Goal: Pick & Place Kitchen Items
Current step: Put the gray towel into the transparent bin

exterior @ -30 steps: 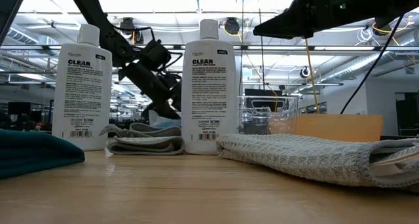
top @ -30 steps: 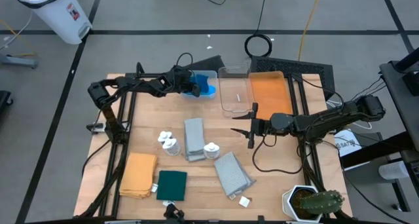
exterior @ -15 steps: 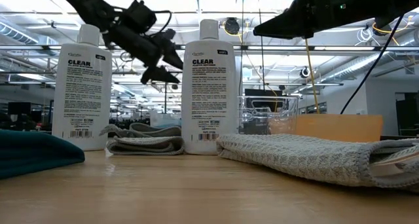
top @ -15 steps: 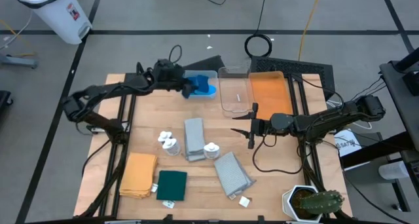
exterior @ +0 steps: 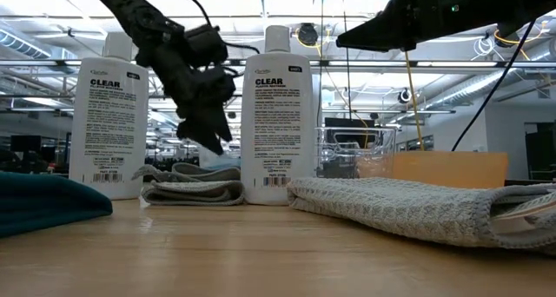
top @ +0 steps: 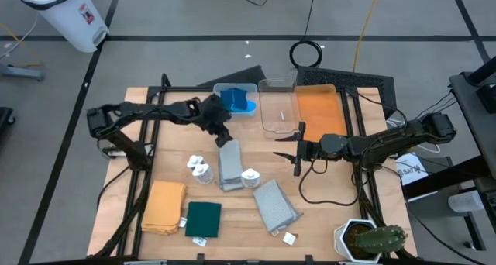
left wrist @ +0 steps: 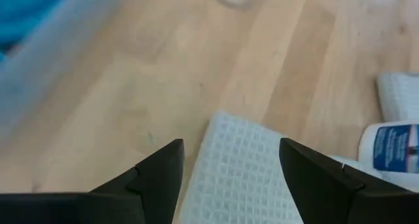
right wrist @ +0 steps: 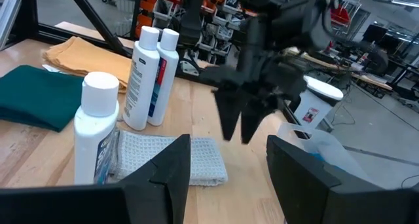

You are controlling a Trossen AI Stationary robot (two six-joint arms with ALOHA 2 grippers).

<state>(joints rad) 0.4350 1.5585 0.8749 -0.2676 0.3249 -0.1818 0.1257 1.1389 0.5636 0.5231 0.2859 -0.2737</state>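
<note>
**Left tool poised over the grey cloth**

Above the wooden counter (top: 318,203), the left tool (top: 222,135) hangs with its dark fingers spread and nothing between them, pointing down at the far end of a grey waffle-weave folded cloth (top: 229,163). That aim suggests this cloth is the next pick; the wrist view shows the cloth's edge (left wrist: 239,171) lying right between the fingers. Just behind the tool sits a clear plastic bin (top: 238,100) holding small blue cloth pieces (top: 242,104), probably the drop-off place.

Close around the target stand small white bottles: two (top: 198,167) beside the cloth and one (top: 250,177) on its other side, so a careless descent could knock them over. A second grey folded cloth (top: 274,204), a mustard-yellow folded cloth (top: 163,207) and a dark green folded cloth (top: 203,218) lie farther off, out of the way.

The right tool (top: 298,150) waits in the air near an orange tray (top: 319,110), fingers parted and empty.
</note>
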